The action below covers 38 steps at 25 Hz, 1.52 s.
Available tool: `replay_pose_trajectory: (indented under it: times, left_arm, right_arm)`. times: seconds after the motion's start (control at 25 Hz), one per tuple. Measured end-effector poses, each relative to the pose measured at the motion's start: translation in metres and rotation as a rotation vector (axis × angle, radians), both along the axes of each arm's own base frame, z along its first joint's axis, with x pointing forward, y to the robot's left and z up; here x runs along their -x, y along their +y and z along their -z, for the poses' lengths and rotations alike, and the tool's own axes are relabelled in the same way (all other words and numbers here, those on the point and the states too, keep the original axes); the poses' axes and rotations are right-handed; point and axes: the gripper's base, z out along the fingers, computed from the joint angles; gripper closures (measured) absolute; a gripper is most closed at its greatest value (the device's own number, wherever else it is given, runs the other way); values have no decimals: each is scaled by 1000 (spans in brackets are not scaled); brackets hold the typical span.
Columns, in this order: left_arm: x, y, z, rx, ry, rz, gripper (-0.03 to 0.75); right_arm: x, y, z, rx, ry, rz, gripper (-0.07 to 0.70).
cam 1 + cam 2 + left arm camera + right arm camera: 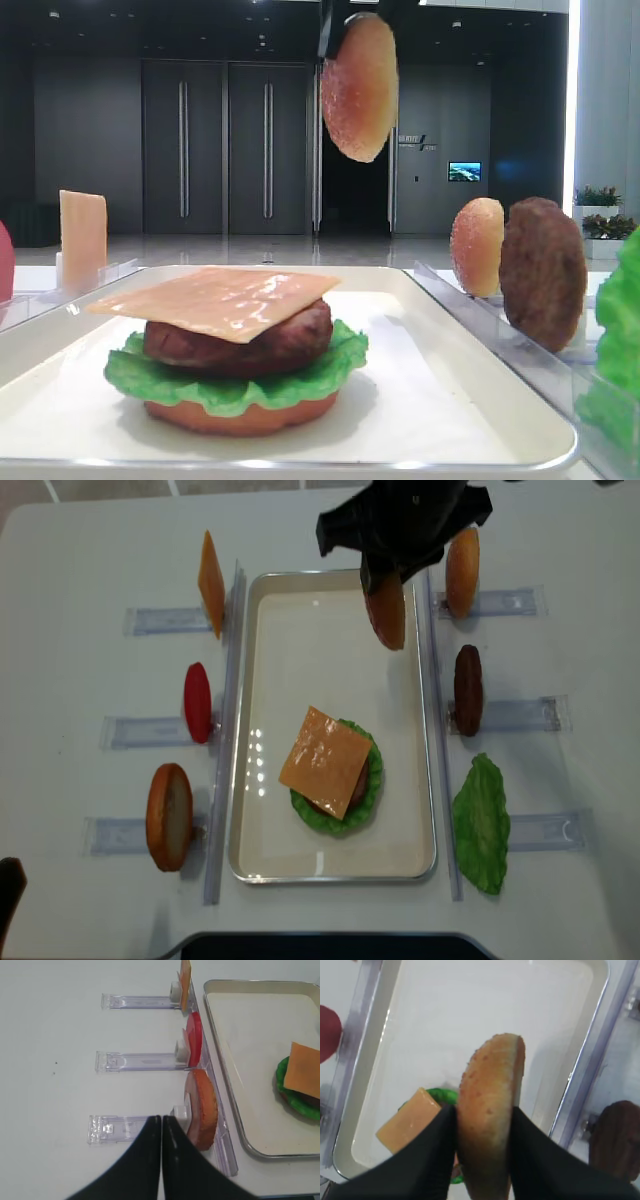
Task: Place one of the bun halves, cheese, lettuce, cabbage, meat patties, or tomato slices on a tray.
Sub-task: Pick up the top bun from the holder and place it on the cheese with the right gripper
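Observation:
My right gripper point(484, 1110) is shut on a sesame-speckled top bun half point(487, 1125), held on edge high above the far right part of the white tray point(243, 730); the bun point(386, 610) hangs clear of the stack. On the tray a cheese slice point(325, 760) lies on a meat patty point(250, 345), over lettuce point(230, 385) and a flat bottom bun point(240, 415). My left gripper point(161, 1119) is shut and empty, high over the table left of the tray, beside a racked bun half point(202, 1107).
Clear plastic racks flank the tray. The left ones hold a cheese slice point(210, 585), a tomato slice point(198, 702) and a bun half point(170, 815). On the right stand a bun half point(461, 572), a patty point(468, 690) and a lettuce leaf point(482, 825).

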Motion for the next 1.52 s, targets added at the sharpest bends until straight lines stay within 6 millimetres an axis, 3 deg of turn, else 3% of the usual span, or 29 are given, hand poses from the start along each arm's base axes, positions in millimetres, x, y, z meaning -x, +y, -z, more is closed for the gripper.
replay_pose_trajectory:
  times: [0.36,0.72,0.92,1.28,1.52]
  left_arm:
    - [0,0,0,0,0,0,716]
    - [0,0,0,0,0,0,716]
    - [0,0,0,0,0,0,716]
    - [0,0,0,0,0,0,716]
    - [0,0,0,0,0,0,716]
  right_arm:
    - [47,-5,-7,-315,-23,-76,377]
    - [71,3,42,-608,71,-120,379]
    - [73,6,57,-703,56,-110,379]
    - [63,15,94,-673,124,-93,379]
    - [60,15,108,-645,145,-92,379]
